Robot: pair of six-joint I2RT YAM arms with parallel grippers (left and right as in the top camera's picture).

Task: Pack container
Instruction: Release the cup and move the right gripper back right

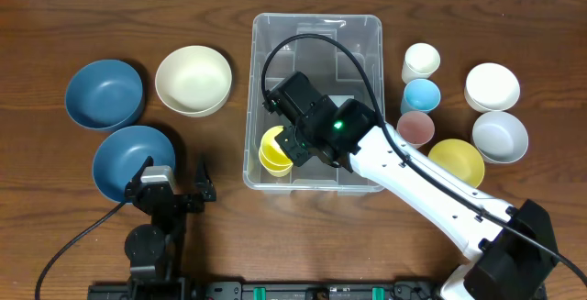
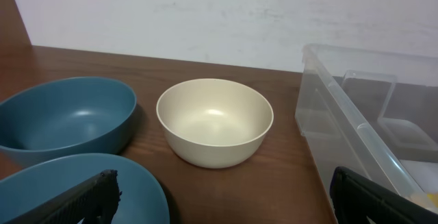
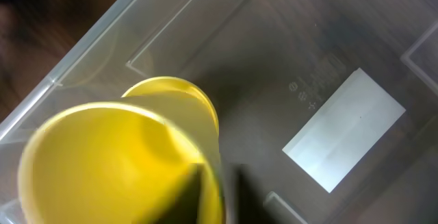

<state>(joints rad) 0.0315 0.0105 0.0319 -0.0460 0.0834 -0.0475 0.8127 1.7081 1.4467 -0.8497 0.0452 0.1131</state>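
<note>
Your dark wooden table (image 1: 55,25) carries the container (image 1: 316,17) at its centre. On the left side stand a far blue bowl (image 1: 105,93), a near blue bowl (image 1: 133,161) and a cream bowl (image 1: 193,80). On the right side, locate a white cup (image 1: 422,61), blue cup (image 1: 421,95), pink cup (image 1: 415,127), yellow bowl (image 1: 456,162), far white bowl (image 1: 492,86) and near white bowl (image 1: 500,136).

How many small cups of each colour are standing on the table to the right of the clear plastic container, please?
white small round cup: 1
light blue small round cup: 1
pink small round cup: 1
Total: 3
Left out: the yellow cup inside the container.
</note>
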